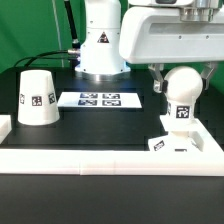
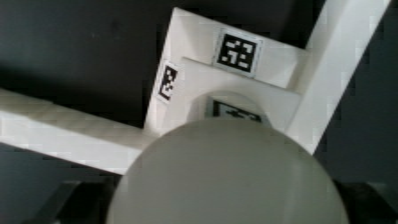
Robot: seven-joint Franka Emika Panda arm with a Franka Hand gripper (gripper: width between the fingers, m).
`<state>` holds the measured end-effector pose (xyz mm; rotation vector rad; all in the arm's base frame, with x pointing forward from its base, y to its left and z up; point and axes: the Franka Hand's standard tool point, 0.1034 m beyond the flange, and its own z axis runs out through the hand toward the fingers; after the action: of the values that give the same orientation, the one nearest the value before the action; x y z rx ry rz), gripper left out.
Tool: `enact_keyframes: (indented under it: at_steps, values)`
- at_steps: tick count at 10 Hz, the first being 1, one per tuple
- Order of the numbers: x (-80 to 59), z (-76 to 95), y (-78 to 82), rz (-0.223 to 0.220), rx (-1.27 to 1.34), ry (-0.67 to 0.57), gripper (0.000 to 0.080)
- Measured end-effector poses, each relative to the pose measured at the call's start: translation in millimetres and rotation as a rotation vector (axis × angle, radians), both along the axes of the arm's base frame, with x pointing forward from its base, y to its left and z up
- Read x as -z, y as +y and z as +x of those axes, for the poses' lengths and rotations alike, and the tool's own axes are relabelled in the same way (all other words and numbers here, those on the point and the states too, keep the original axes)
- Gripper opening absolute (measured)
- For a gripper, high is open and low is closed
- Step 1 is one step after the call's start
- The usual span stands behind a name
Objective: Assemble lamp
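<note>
The white round-headed bulb point(image 1: 182, 95) is upright at the exterior view's right, with a tag on its stem. My gripper point(image 1: 182, 82) is shut on the bulb's head, one finger on each side. The bulb's foot is over the flat square base point(image 1: 176, 145), which lies in the front right corner; I cannot tell whether they touch. The tapered shade point(image 1: 38, 97) stands wide end down at the left, apart from the gripper. In the wrist view the bulb's head point(image 2: 222, 165) fills the space between the dark fingers point(image 2: 71, 200) of the gripper point(image 2: 217, 208), with the tagged base point(image 2: 228, 60) beyond it.
The marker board point(image 1: 98, 99) lies flat at the middle of the black table, before the robot's white body point(image 1: 100, 45). A low white rail point(image 1: 100, 160) runs along the front edge and up both sides. It crosses the wrist view point(image 2: 54, 125) too.
</note>
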<state>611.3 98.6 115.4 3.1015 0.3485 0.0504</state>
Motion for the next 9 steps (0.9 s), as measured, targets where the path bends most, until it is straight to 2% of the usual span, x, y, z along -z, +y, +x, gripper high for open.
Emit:
enact_keyframes:
  at_steps: [5,8,9]
  values:
    - [-1.5,0.8,-5.5,0.012,0.450,-0.008,0.0579]
    - [-1.1,0.8,-6.5,0.014,0.549,-0.010,0.0579]
    - [-1.5,0.9,-6.5,0.014,0.537,-0.010,0.0643]
